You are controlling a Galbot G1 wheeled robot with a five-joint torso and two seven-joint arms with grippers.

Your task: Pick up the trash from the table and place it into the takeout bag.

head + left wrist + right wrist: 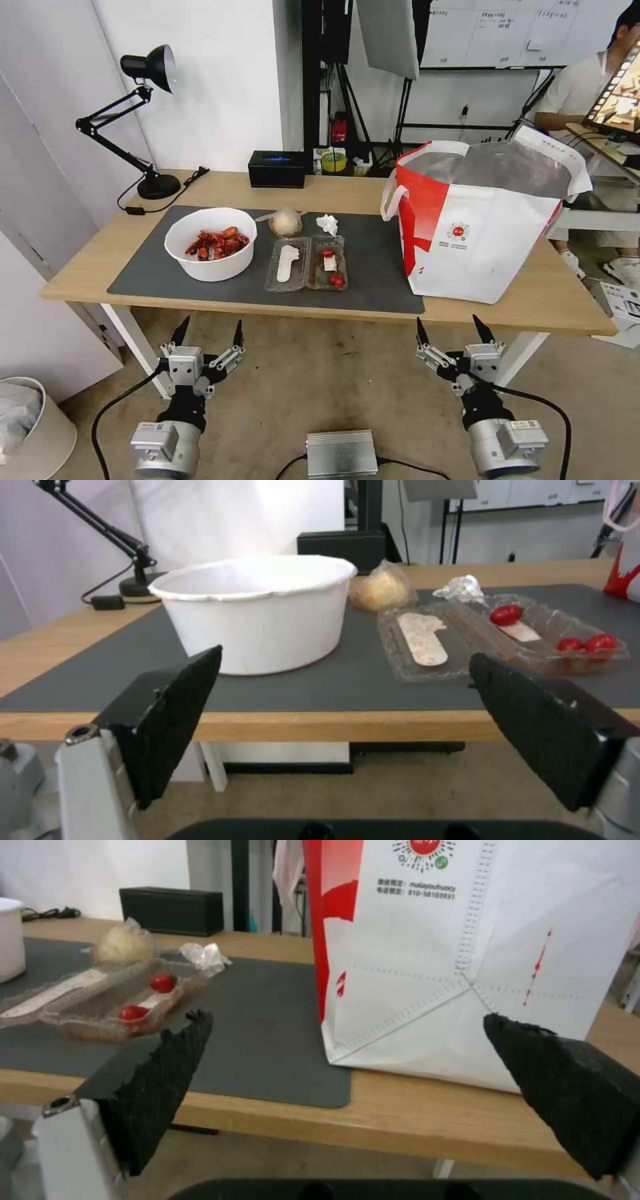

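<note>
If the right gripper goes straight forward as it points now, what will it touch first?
Probably the takeout bag: the open right gripper faces its white front wall, though the table edge may come first; height is unclear.

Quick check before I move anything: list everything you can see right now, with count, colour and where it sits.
table: 1, light wood, white legs, ahead of both grippers.
mat: 1, dark grey, on the table.
bowl: 1, white, red shells inside, mat's left part.
clamshell tray: 1, clear, open, red scraps, mat centre.
wrapped lump: 1, beige, behind the tray.
tissue: 1, white, crumpled, beside the lump.
takeout bag: 1, white and red, foil-lined, open, table's right end.
black box: 1, back edge.
desk lamp: 1, black, back left.
bin: 1, white, floor, left.
left gripper: open, below the table edge.
right gripper: open, below the bag.
</note>
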